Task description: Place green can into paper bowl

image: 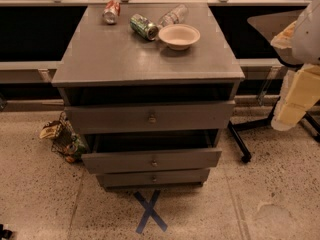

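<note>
The green can [144,26] lies on its side on the flat grey bench [120,59], just beside the paper bowl [179,36]; being round, smooth metal, I think it may roll. The bowl is shallow and flared. My end effector [296,100] hangs far right, well apart; its state I cannot tell.

A red-and-white can [111,11] and a clear plastic bottle [173,15] are lying on the grey drawer cabinet [125,59], whose upper two drawers are standing ajar, and a blue tape cross [150,211] is lying before it.
</note>
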Available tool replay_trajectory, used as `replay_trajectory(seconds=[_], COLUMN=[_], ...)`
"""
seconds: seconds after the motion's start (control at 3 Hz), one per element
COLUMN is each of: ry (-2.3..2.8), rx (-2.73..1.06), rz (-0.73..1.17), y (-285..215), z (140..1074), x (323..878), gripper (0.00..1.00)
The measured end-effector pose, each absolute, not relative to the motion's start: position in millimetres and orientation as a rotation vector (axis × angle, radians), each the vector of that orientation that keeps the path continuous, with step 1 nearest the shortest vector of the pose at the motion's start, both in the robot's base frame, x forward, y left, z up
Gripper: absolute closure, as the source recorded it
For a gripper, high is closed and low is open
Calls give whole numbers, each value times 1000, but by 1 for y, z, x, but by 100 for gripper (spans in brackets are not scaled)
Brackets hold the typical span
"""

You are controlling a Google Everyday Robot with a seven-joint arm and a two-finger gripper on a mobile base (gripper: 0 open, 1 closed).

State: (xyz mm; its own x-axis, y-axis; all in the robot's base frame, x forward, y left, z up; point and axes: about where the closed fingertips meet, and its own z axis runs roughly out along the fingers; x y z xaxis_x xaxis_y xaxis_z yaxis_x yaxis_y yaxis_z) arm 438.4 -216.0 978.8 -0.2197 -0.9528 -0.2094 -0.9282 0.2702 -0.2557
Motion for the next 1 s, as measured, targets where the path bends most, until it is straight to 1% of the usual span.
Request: replay_trajectory(seconds=[0.33, 0.67, 1.0], ry=[2224, 2207, 2165], rx=[-1719, -1582, -1310], rz=[-108, -36, 126], y=[-216, -212, -202], z=[979, 983, 992], x=[438, 464, 527], gripper=[0, 0, 0])
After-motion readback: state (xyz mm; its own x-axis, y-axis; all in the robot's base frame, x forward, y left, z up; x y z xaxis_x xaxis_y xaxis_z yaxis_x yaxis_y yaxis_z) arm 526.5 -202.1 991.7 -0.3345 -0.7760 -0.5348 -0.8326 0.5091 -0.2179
